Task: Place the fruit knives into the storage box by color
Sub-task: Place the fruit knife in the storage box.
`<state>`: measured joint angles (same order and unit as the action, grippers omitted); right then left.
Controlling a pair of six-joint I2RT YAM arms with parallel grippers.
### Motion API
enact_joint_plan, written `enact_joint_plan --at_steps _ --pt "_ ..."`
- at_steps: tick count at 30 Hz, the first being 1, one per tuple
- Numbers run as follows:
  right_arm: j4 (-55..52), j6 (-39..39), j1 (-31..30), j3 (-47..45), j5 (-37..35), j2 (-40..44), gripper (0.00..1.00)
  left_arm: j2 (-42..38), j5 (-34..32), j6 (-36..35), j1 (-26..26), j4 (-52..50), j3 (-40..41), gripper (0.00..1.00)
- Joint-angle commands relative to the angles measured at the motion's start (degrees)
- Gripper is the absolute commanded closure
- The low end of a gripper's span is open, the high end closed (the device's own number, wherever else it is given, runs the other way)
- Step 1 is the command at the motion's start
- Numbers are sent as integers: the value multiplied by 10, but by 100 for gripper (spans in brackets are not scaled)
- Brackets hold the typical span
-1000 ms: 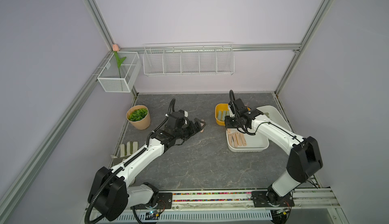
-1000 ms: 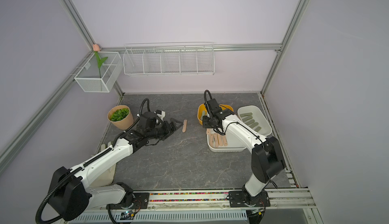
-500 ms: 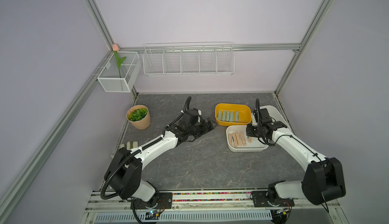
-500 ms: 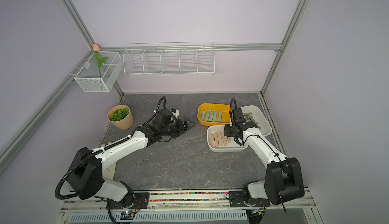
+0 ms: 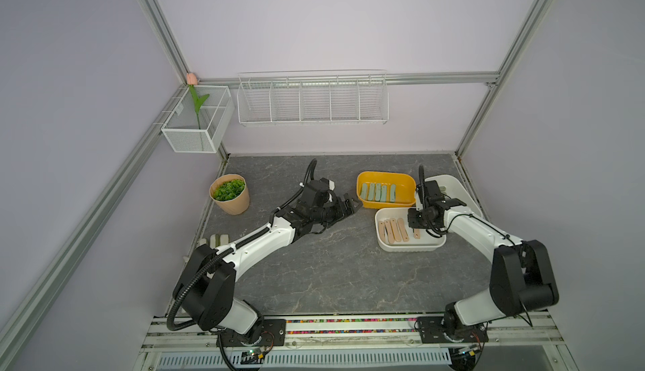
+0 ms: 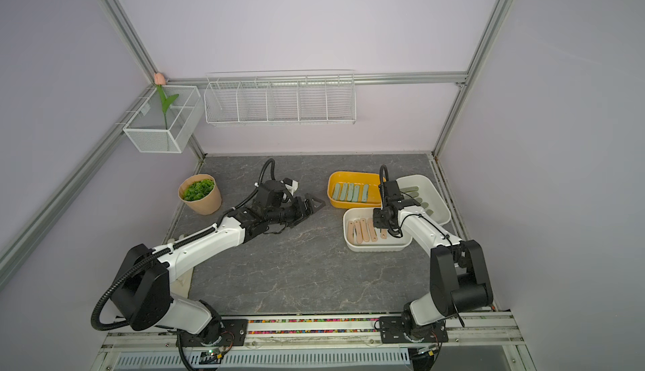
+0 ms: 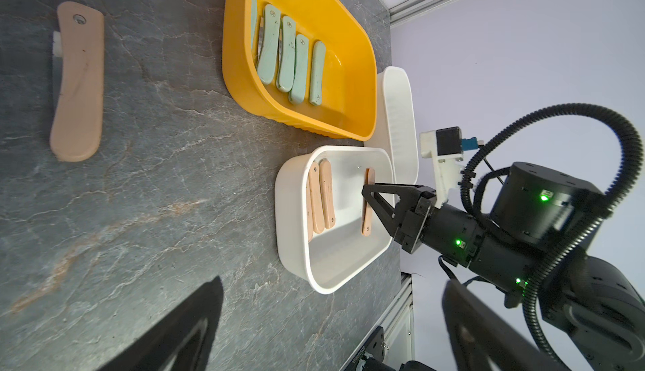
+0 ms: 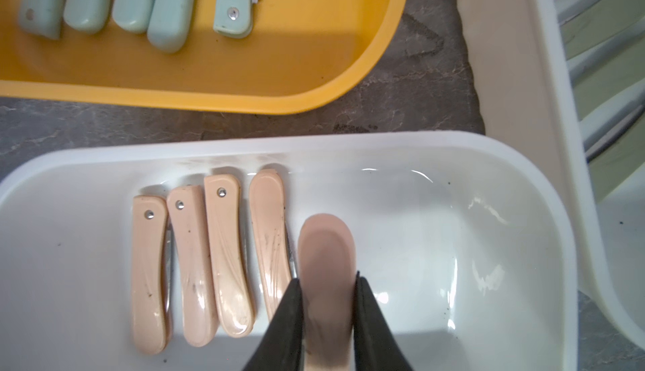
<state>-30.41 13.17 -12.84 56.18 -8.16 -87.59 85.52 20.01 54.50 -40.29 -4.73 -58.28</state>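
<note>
Fruit knives: most are sorted into three tubs at the right of the table [image 5: 314, 275], one is loose and one is gripped.

Hard to make out:
- The olive knives [image 6: 409, 189] lie in the far white tub [image 5: 453, 179]. The right arm crosses them in both top views, and they are blurred and cut by the frame edge in the right wrist view. Count not readable.
- The held knife [image 8: 326, 247] is blurred in the right wrist view. Cannot tell whether its free end touches the tub floor.
- The loose pink knife [image 7: 78, 83] lies flat on the table, left of the yellow tub and well apart from it. It is clear in the left wrist view but cannot be found in either top view.
- The glove [image 5: 218, 239], pale with olive stripes, is at the left table edge, partly behind the left arm.
- The near white tub's wall hides part of its row in the left wrist view.

Containers:
- The yellow tub [image 5: 405, 189], far side, holds five mint knives [image 5: 378, 193] side by side toward its left end.
- The near white tub [image 5: 408, 247] sits just in front of the yellow one. It holds four pink knives [image 8: 227, 247] in a row at its left end; the right half of its floor is bare.
- The far white tub is just right of the yellow one.

Grippers:
- The right gripper [image 8: 328, 283] is inside the near white tub, just right of the row, pinching the fifth pink knife by its narrow edges.
- The left gripper [image 5: 351, 206] is well above the table left of the yellow tub. Its fingers [image 7: 188, 327] are spread wide with nothing between them.
</note>
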Motion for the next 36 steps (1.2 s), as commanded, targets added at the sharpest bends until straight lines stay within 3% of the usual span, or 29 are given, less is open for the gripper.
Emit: enact_joint_plan --at_steps 1,27,36 --pt "8 -18 2 21 -8 -20 77 -8 5 8 -3 12 1 1" --pt "14 -26 -23 54 -43 -111 78 -10 7 8 -3 7 -4 1" --pt "13 -23 -23 57 -48 -124 68 -25 0 6 -3 -4 0 1"
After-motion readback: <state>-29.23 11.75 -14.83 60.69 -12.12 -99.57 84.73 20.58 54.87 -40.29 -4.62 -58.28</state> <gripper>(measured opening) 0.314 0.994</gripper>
